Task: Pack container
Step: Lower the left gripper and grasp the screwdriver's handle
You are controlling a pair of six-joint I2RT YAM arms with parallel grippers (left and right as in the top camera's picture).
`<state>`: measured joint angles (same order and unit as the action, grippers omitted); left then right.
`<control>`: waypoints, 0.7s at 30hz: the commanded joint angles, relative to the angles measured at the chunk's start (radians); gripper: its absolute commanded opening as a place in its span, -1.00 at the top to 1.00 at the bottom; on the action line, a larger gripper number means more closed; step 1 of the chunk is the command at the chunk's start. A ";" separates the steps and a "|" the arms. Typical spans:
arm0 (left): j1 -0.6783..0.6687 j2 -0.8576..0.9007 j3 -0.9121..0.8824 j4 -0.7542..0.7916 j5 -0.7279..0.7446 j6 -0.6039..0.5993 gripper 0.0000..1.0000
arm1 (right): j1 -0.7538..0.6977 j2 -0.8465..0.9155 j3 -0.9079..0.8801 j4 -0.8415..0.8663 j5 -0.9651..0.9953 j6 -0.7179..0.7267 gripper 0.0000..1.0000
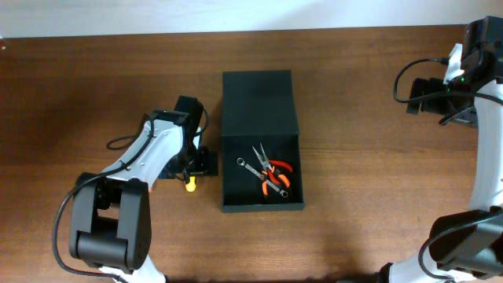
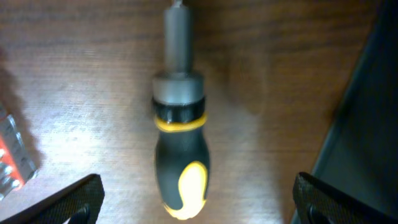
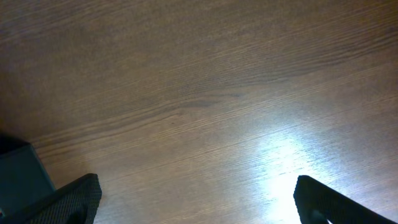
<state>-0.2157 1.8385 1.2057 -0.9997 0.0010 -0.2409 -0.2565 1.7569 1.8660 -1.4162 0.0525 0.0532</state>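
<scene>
Hazards at the approach to the last loose tool. The left gripper [image 2: 198, 190] hangs with its jaws spread as wide as they go and holds nothing. Its two fingers stand either side of the stubby screwdriver with a black-and-yellow rubber handle, grey collar and steel shaft [image 2: 180, 143], which lies on the brown wood-grain table [image 1: 94, 79].

We judge rolling to be the main risk. The handle is rounded and bulbous, so a finger that meets it first, or a closing that is off-centre, could push it aside or squeeze it out of the pads. A grip taken low on the yellow end would leave the shaft free to swing and droop.

The dark green-black matte rectangular container [image 1: 236, 192] sits just beside the gripper on its right, with the flap lid folded back and the compartment open. Its wall fills the right edge of the left wrist view, near one finger. A sideways drift could knock or shift the box, and the shaft could catch the rim on the way over.

Inside lie orange-handled pliers [image 1: 277, 177] and a steel spanner [image 1: 247, 167]; the screwdriver may land across them.

A small clear-and-orange object [image 2: 12, 162], which we cannot identify, lies near the other finger.

The right gripper [image 3: 196, 196] is likewise fully open and empty, over bare wood well apart from the box.
</scene>
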 commanded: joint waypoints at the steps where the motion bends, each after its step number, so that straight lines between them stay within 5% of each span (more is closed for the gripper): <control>1: 0.003 0.005 -0.008 0.026 0.034 -0.028 -0.99 | -0.006 -0.008 0.002 0.000 0.010 0.008 -0.98; 21: 0.010 0.011 -0.061 0.109 0.018 -0.024 -0.98 | -0.006 -0.008 0.002 0.000 0.010 0.008 -0.98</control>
<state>-0.2153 1.8389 1.1687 -0.8925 0.0254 -0.2554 -0.2565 1.7569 1.8660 -1.4162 0.0528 0.0525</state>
